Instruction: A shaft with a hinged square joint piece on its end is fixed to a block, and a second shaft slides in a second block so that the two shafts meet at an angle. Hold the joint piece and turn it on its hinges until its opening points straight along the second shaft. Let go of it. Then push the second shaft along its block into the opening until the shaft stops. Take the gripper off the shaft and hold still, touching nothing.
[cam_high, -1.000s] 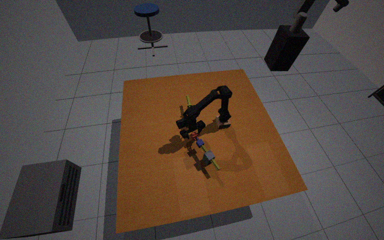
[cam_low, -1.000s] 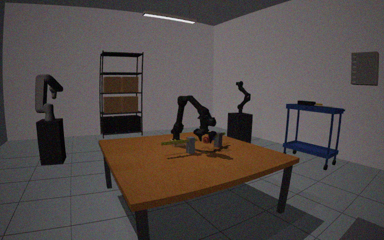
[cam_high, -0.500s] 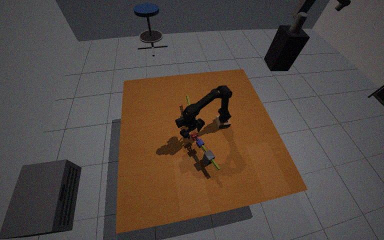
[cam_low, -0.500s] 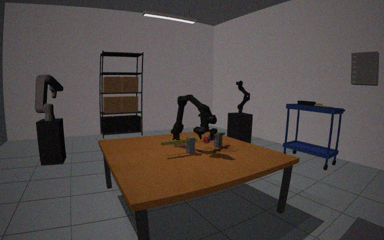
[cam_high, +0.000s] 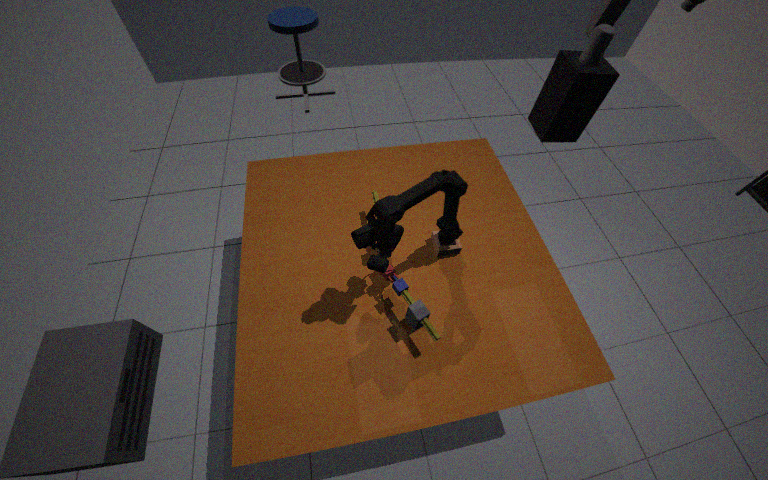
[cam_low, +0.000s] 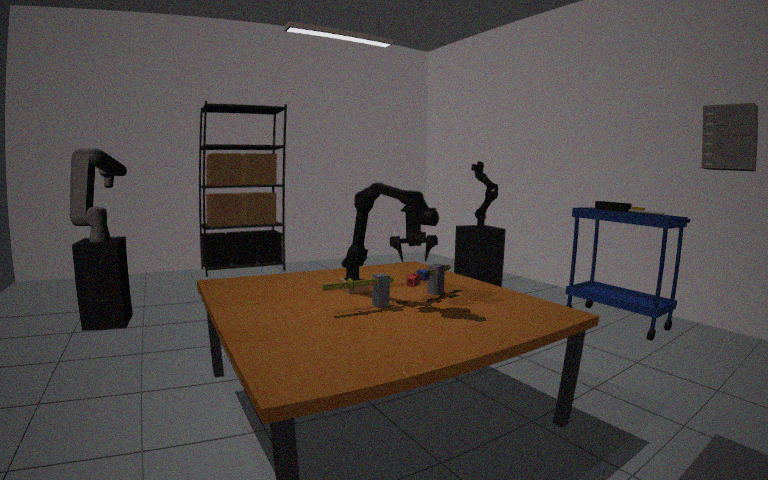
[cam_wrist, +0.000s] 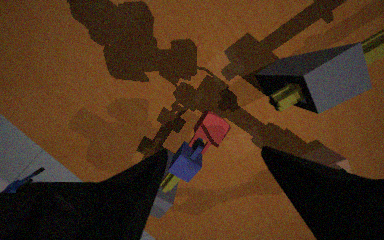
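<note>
The red joint piece (cam_high: 389, 272) (cam_low: 412, 279) (cam_wrist: 216, 129) is hinged to the blue part (cam_high: 400, 285) (cam_low: 423, 274) (cam_wrist: 185, 163) on the first yellow shaft (cam_high: 433, 331) (cam_wrist: 169, 183), held by a grey block (cam_high: 419, 310) (cam_low: 436, 281) (cam_wrist: 162, 206). The second yellow shaft (cam_high: 374, 195) (cam_low: 339, 285) (cam_wrist: 287, 98) runs through the other grey block (cam_low: 381, 292) (cam_wrist: 340, 82). Its near end stands apart from the red piece. The opening's exact direction cannot be told. My gripper (cam_low: 414, 260) (cam_wrist: 213, 152) is wide open and empty, above the joint and touching nothing.
The orange table (cam_high: 509, 350) (cam_low: 396, 350) carries the arm's base (cam_high: 449, 243) (cam_low: 352, 272) beside the shafts. Dark shadows of the arm and shafts lie across the tabletop. A blue cart (cam_low: 628, 216) and a shelf rack (cam_low: 243, 147) stand away from the table.
</note>
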